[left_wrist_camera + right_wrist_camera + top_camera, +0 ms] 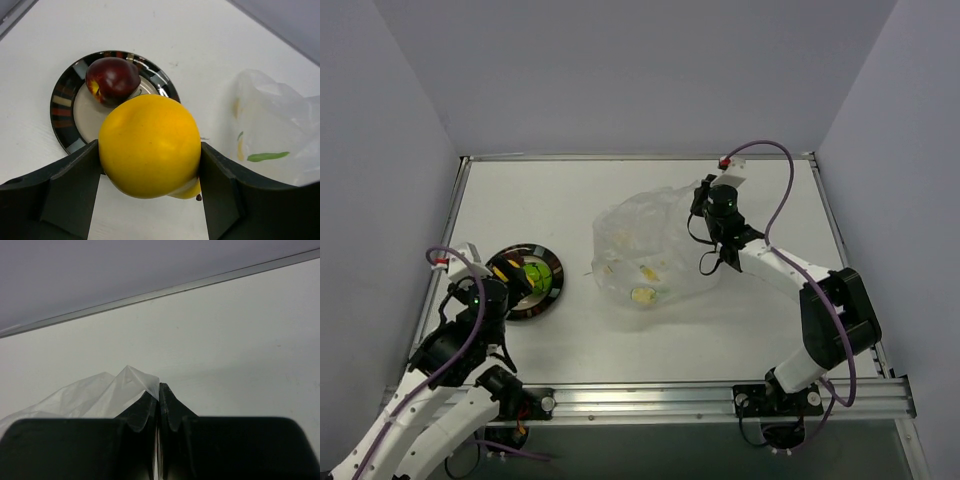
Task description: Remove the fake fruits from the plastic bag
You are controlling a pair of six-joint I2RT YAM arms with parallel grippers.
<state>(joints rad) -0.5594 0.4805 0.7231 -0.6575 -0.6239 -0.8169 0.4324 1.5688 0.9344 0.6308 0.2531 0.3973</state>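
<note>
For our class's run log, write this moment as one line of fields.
left gripper: shut on yellow fruit, near plate | dark red fruit: on plate | right gripper: shut on plastic bag edge

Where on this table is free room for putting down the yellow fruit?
The plate has bare room beside the dark red fruit. The table is bare between plate and plastic bag, and along the far edge behind the plate. It is crowded at the bag, which the right pincer pinches.

soft even overhead light, bright white table (650, 340) with faint shadows, whitish glare on the crinkled plastic bag (640, 240), mild sheen on the yellow fruit (150, 147), right gripper (159, 387) dark and slightly blurred, top view sharp
</note>
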